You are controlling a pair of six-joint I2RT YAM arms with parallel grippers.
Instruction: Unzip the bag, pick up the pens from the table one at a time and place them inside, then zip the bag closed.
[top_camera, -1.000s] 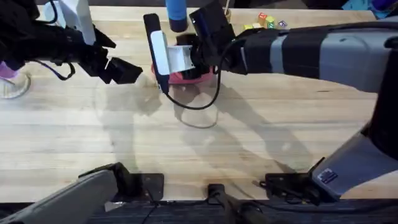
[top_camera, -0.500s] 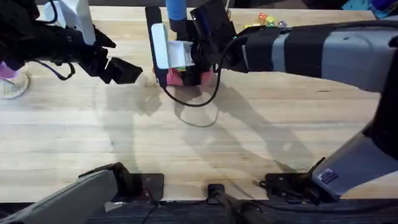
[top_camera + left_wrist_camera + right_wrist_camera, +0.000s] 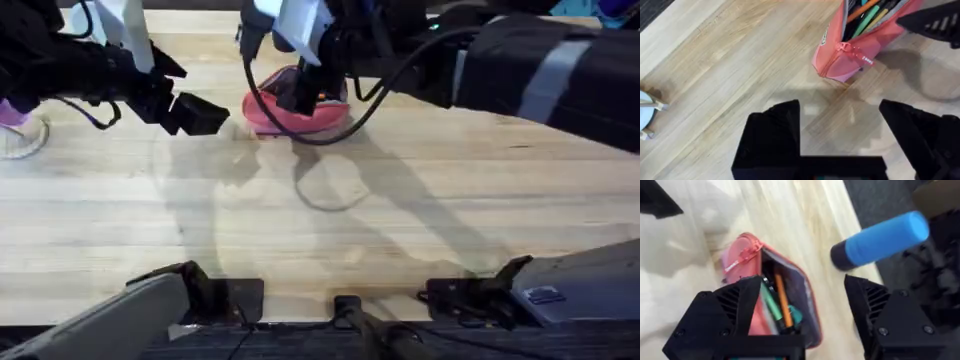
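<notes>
The pink-red bag (image 3: 268, 118) lies on the table (image 3: 400, 220) at the far middle, its zipper open. In the right wrist view the bag (image 3: 742, 265) gapes, with an orange pen (image 3: 782, 300) and a green one (image 3: 769, 306) inside. The left wrist view also shows the bag (image 3: 840, 55) and the orange pen (image 3: 865, 9) in it. My right gripper (image 3: 300, 92) hovers just above the bag, open and empty (image 3: 805, 325). My left gripper (image 3: 198, 112) is a short way left of the bag, open and empty (image 3: 840, 135).
A blue cylindrical bottle (image 3: 880, 240) stands just beyond the bag near the table's far edge. A round white dish (image 3: 20, 138) with thin sticks stands at the far left. The right arm (image 3: 530, 70) spans the far right of the table.
My right gripper has risen off the bag and drawn back toward the far edge, uncovering the open bag. The left arm has stayed still.
</notes>
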